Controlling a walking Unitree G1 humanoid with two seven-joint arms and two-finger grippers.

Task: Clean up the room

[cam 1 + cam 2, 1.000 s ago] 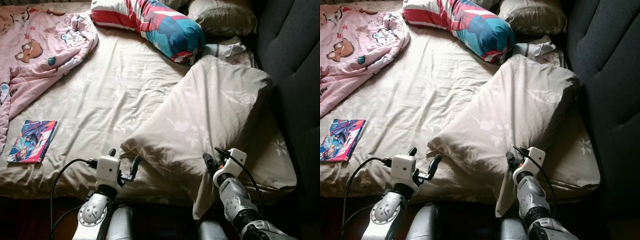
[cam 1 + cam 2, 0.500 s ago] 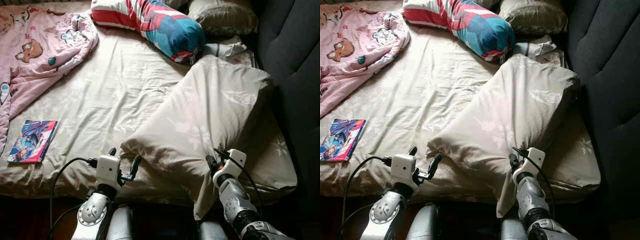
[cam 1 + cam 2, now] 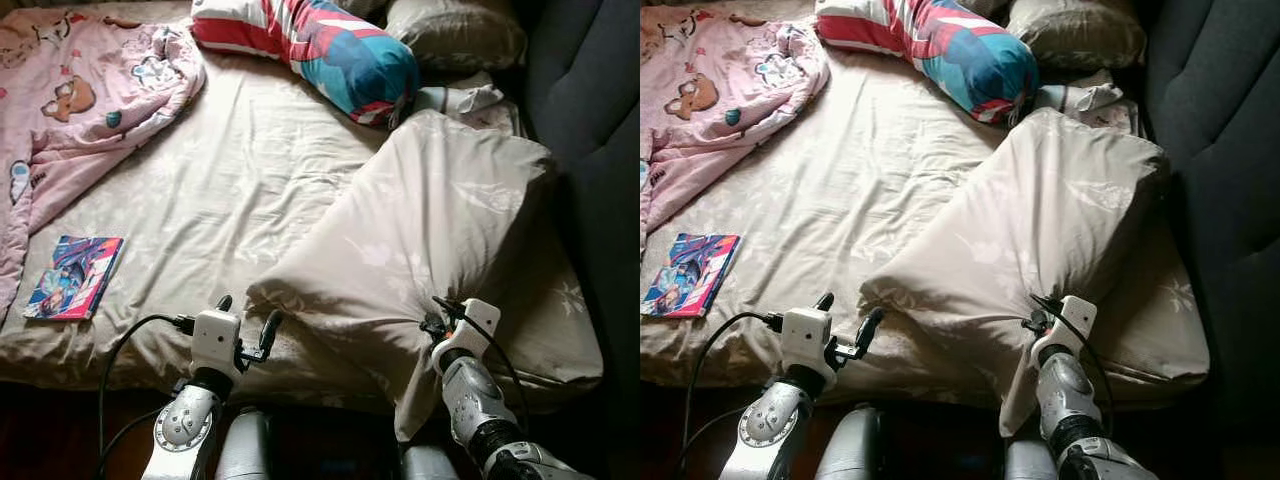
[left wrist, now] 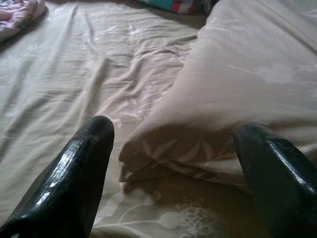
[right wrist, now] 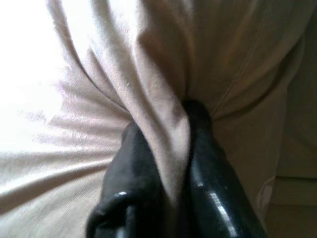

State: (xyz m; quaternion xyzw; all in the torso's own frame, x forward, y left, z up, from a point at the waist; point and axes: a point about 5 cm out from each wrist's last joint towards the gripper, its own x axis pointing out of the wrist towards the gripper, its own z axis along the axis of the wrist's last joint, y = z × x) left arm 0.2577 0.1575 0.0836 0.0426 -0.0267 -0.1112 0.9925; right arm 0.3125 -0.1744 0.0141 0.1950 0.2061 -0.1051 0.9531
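messy bed (image 3: 210, 200) at frame centre, cleanup looks barely started: pink blanket (image 3: 70, 110) bunched upper left, book (image 3: 75, 276) lower left, bolster (image 3: 330, 45) at top, pillow (image 3: 420, 240) askew right of centre. right gripper (image 5: 166, 148) pinches a fold of pillow cover. left gripper (image 3: 245, 320) spread wide, empty, just short of pillow's corner.

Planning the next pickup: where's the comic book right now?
The comic book lies flat on the bed sheet at the robot's far left, near the mattress's front edge, just below the pink blanket.
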